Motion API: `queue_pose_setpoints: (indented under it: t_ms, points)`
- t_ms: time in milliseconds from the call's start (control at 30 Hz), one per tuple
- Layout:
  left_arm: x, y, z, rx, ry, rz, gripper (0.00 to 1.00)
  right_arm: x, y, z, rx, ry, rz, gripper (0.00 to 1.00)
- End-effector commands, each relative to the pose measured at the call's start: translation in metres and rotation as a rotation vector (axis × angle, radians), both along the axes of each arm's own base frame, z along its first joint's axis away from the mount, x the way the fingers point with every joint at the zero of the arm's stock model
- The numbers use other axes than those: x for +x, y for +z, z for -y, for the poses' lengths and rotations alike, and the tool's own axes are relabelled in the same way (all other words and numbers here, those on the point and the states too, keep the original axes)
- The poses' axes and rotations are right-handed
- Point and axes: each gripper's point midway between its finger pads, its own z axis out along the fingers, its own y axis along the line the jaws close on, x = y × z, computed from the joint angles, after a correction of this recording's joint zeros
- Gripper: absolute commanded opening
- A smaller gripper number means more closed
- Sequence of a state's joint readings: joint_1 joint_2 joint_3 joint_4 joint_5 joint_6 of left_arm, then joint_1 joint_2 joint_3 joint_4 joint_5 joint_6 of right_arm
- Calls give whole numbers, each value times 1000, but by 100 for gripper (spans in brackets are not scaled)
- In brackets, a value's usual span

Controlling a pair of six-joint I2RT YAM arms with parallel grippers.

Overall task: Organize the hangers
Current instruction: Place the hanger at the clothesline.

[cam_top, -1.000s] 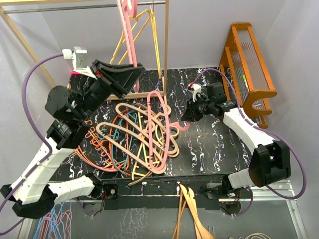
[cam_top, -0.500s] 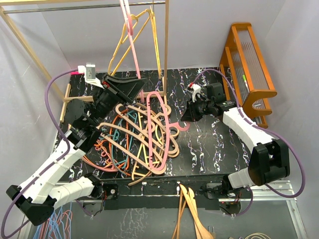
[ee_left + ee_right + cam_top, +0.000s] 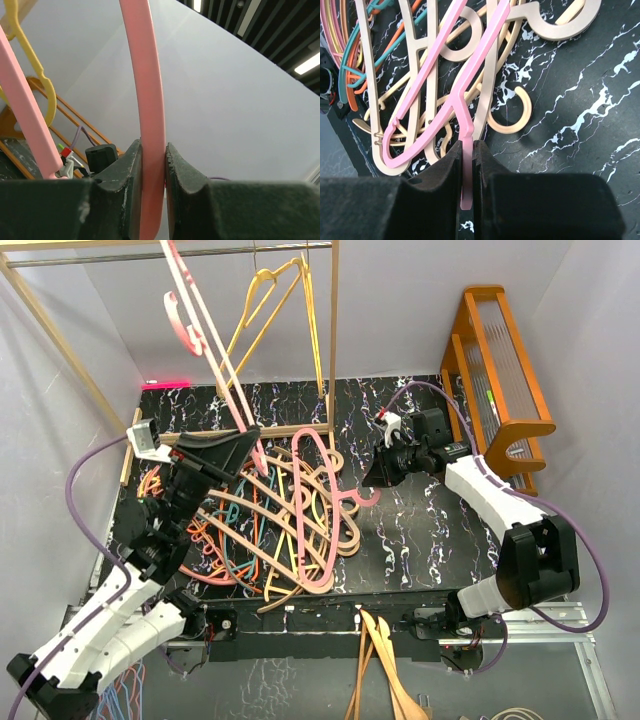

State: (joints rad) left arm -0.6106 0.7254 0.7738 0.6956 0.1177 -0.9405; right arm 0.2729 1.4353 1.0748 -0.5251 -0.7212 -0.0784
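A tangle of hangers in tan, orange, teal, yellow and pink lies on the black marble table. My left gripper is above the pile's far left, shut on a pink hanger that slants up and left toward the rail. In the left wrist view its pink bar is pinched between the jaws of the gripper. A yellow hanger hangs from the rail. My right gripper is shut on the hook of another pink hanger lying on the pile; the right wrist view shows that hanger and the gripper.
A wooden clothes-rack frame stands at the back. An orange wooden stand sits at the right wall. Light wooden hangers and thin wire hangers lie below the table's near edge.
My left arm has pulled down and toward the near left with the pink hanger, whose top has swung left, away from the yellow hanger. The right arm has not moved.
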Motion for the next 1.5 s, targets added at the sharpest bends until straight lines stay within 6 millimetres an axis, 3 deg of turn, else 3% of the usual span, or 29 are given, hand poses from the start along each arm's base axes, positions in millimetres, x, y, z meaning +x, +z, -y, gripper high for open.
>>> queue_pose_setpoints:
  t_ms: [0, 133, 300, 533, 767, 967, 1200, 1467]
  points:
    - [-14, 3, -29, -123, 39, -1, 0, 0, -5, -1, 0, 29, 16, 8]
    - [-17, -15, -39, -150, 58, -55, 0, 0, -8, -2, 5, 26, 3, 8]
    - [-16, -23, -43, -99, 91, -97, 0, 2, -10, -2, -1, 24, -4, 8]
    - [-6, -34, -12, 139, 44, -161, 0, 2, -13, -3, -1, 26, -10, 8]
    - [-11, -24, -16, 195, 60, -158, 0, -1, -15, -2, 0, 28, -11, 8]
    - [-10, -28, -3, 179, -6, -173, 0, -1, -16, -2, 0, 24, -14, 8]
    - [-1, -37, 32, 137, -186, -226, 0, -4, -13, -2, 4, 17, -14, 8]
    - [6, -40, 47, 37, -369, -261, 0, -6, -9, 0, 11, 9, -1, 8]
